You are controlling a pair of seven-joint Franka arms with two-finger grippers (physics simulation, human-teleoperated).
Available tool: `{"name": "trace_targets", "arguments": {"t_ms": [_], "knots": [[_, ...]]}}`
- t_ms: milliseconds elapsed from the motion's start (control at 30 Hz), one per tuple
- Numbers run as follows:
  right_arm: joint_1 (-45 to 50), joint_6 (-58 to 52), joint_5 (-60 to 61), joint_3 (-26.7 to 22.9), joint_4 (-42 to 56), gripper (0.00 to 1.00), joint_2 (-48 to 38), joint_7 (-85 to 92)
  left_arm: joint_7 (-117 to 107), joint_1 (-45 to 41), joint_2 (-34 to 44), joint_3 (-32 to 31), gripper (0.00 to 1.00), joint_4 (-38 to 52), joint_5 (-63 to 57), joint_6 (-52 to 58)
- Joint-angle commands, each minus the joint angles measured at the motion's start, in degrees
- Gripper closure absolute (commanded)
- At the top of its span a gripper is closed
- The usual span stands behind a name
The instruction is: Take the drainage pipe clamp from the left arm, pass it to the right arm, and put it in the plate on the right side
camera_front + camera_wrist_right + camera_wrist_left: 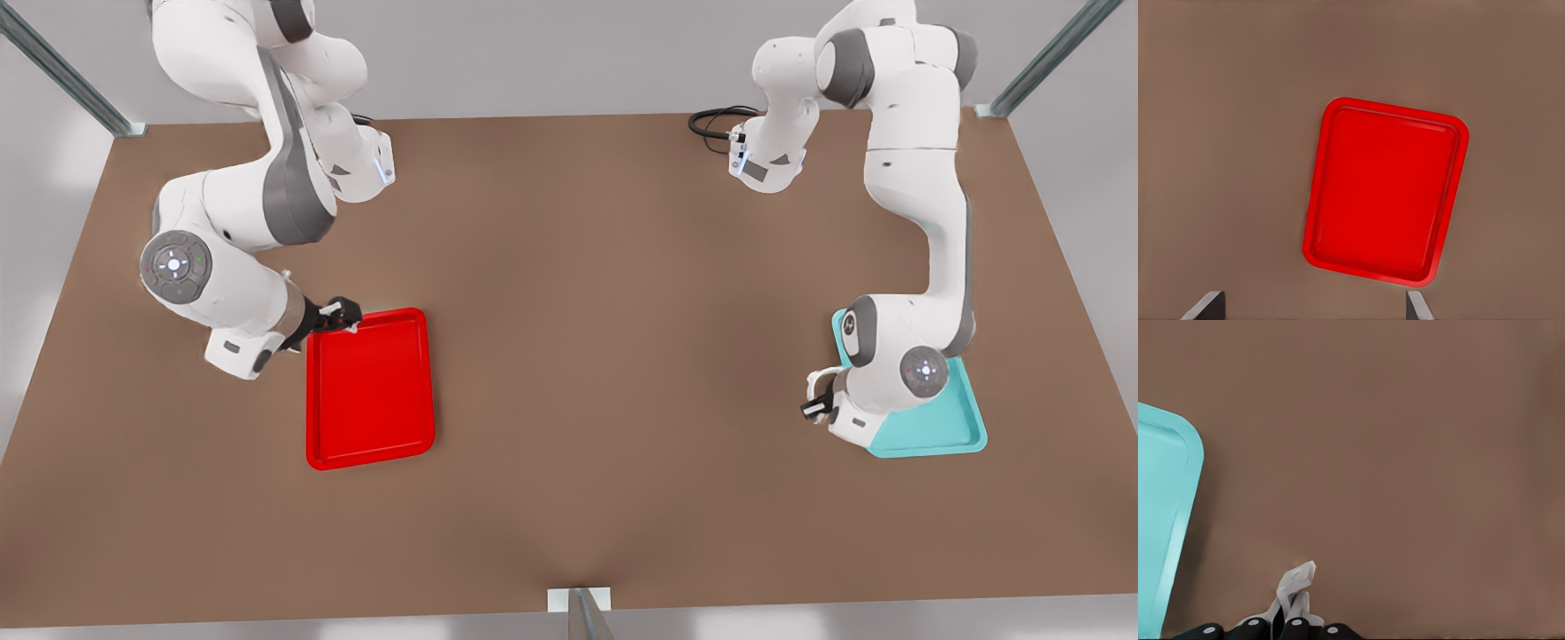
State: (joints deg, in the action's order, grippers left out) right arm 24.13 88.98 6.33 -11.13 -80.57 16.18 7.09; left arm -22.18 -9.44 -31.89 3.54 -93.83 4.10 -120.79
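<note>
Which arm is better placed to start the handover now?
Left. The left gripper by the teal tray already holds the drainage pipe clamp. The right gripper waits open at the plate.

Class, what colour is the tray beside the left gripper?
Teal, clearest in the left wrist view.

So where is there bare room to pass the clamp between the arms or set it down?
The wide brown table between the red tray and the teal tray is bare. The red tray's floor is free too. It is crowded at the teal tray, where the left hand holds the clamp, and at the red tray's corner under the open right hand.
</note>
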Motion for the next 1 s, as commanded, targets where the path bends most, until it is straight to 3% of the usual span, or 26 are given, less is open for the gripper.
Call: {"name": "trace_targets", "arguments": {"t_ms": [0,200,300,500,600,967], "knots": [[2.1,9.1,0.4,0.0,-0.4,0.0,1.1,-0.2,-44.2,-3.0,-1.2,-0.5,0.79,3.6,-2.3,5.0],[5.8,13.5,1.4,0.0,-3.1,0.0,2.0,-13.8,-78.3,-3.4,-4.0,-9.5,0.79,11.6,-2.3,8.0],[7.2,21.6,3.8,0.0,-11.4,0.0,-1.1,-21.9,-87.5,-5.0,-5.4,-12.9,0.79,15.3,-2.3,8.1],[10.3,37.3,7.0,0.1,-22.3,0.0,-4.0,-31.3,-103.5,-12.8,-11.5,-12.9,0.79,25.3,-2.5,8.9],[11.6,39.2,14.6,0.1,-23.0,0.0,-3.5,-31.3,-108.3,-16.0,-15.2,-12.8,0.79,30.8,-2.3,9.2],[19.7,40.4,15.1,0.0,-22.3,0.0,1.5,-31.9,-113.5,-20.9,-18.2,-12.8,0.79,36.9,-2.0,9.2]]}}
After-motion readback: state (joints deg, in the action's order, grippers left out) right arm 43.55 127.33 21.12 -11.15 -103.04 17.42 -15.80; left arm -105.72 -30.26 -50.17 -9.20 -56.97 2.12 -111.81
